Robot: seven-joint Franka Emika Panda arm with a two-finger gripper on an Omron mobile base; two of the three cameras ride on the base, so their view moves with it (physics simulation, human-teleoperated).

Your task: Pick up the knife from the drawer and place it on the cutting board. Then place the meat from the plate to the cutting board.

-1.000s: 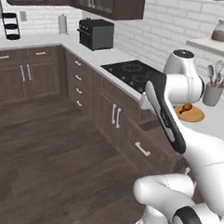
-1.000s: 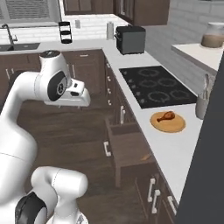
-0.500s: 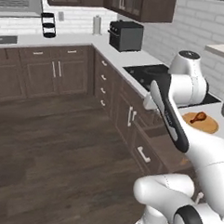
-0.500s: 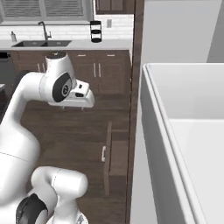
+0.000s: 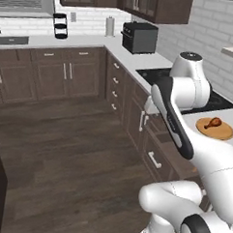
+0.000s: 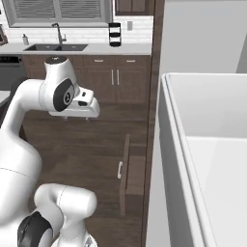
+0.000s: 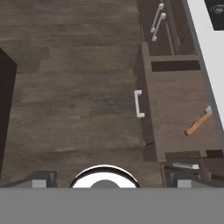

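Note:
From above, the hand view looks into the pulled-out drawer (image 7: 175, 109) with its silver bar handle (image 7: 138, 103). The knife (image 7: 199, 121), with an orange-brown handle and grey blade, lies at the drawer's right side. My gripper (image 7: 111, 178) hangs high over the floor to the left of the drawer, open and holding nothing. The drawer (image 6: 134, 173) also juts from the cabinet front below my hand (image 6: 81, 103). The meat (image 5: 212, 123) rests on the plate (image 5: 225, 132) on the counter, right of the arm. The cutting board is out of view.
A black stove (image 5: 157, 73) and a toaster oven (image 5: 139, 36) sit on the counter beyond the plate. A sink (image 6: 53, 47) is at the far wall. A big white surface (image 6: 207, 144) blocks the right side. Dark wood floor (image 7: 74, 87) lies open to the left.
The whole picture has shifted in both base views, so the cameras have moved with the base. The arm keeps its pose and the gripper stays open.

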